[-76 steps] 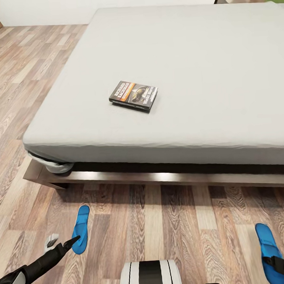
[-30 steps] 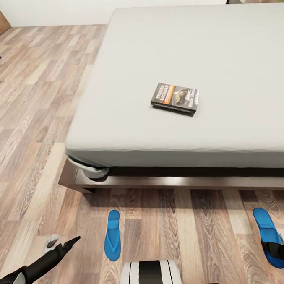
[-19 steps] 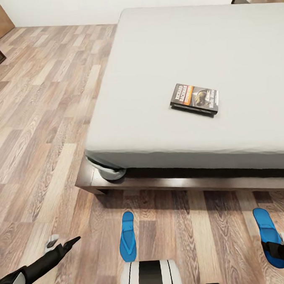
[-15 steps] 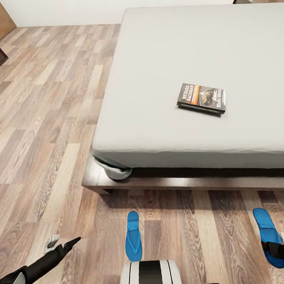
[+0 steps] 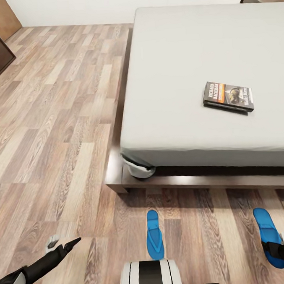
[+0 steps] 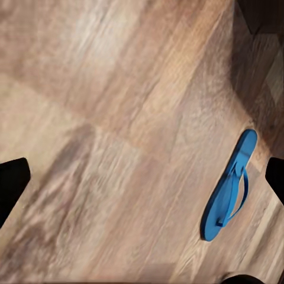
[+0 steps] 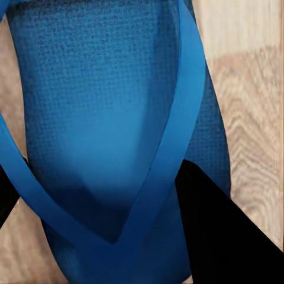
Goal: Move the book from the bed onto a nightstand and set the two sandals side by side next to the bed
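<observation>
The whole view is sliding left, so the base is moving. The right claw [image 5: 278, 248] is holding one sandal [image 5: 267, 236] throughout, carrying it toward the other sandal [image 5: 154, 234]. The left claw [image 5: 64, 246] is hanging wide. The book [image 5: 228, 96] is lying untouched on the bed [image 5: 187, 51].

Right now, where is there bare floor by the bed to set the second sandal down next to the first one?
Bare planks lie along the bed frame between the loose sandal and the sandal at the right tool. More bare floor spreads left of the bed. The book takes only a small patch of mattress.
</observation>
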Controlling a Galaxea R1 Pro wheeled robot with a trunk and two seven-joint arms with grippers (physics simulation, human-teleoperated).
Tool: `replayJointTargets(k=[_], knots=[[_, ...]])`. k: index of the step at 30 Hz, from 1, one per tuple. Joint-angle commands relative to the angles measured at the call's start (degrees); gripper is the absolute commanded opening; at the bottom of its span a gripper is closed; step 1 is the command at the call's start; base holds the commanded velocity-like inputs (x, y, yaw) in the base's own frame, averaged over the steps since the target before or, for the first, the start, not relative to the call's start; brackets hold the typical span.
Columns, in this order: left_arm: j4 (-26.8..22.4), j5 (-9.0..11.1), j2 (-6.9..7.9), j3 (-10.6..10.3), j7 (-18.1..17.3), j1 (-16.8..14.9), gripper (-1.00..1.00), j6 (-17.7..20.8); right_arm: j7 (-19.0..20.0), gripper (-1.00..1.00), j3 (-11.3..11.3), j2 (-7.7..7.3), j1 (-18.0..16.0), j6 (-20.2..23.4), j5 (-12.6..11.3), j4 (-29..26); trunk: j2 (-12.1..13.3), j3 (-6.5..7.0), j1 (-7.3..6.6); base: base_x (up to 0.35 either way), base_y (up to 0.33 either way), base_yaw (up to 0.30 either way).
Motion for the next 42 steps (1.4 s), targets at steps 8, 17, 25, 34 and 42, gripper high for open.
replayJointTargets(k=[8, 17, 25, 34, 42], knots=[[0.1, 0.2, -0.18, 0.1, 0.0, 0.0, 1.00, 0.6, 0.4, -1.00, -0.2, 0.10, 0.0, 0.3, 0.5, -0.1, 0.0, -0.03, -0.01, 0.000, 0.323, 0.000], [0.0, -0.2, -0.30, 0.1, 0.0, 0.0, 1.00, 0.5, 0.4, -1.00, -0.2, 0.12, 0.0, 0.3, 0.5, -0.1, 0.0, -0.03, -0.01, 0.075, 0.323, 0.000], [0.1, -0.3, -0.72, 0.1, 0.0, 0.0, 1.00, 0.5, 0.6, -1.00, -0.2, 0.12, 0.0, 0.3, 0.5, -0.3, 0.0, -0.03, -0.01, 0.107, 0.323, 0.000], [0.2, -0.3, -0.80, 0.1, 0.0, 0.0, 1.00, 0.5, 0.8, -1.00, -0.2, 0.04, 0.0, 0.3, 0.5, -0.4, 0.0, -0.03, -0.01, 0.105, 0.323, 0.000], [1.2, -0.2, -0.73, 0.1, 0.1, 0.0, 1.00, 0.4, 0.9, -1.00, -0.2, 0.03, 0.0, 0.3, 0.5, -0.5, 0.0, -0.03, -0.01, 0.010, 0.089, 0.000]])
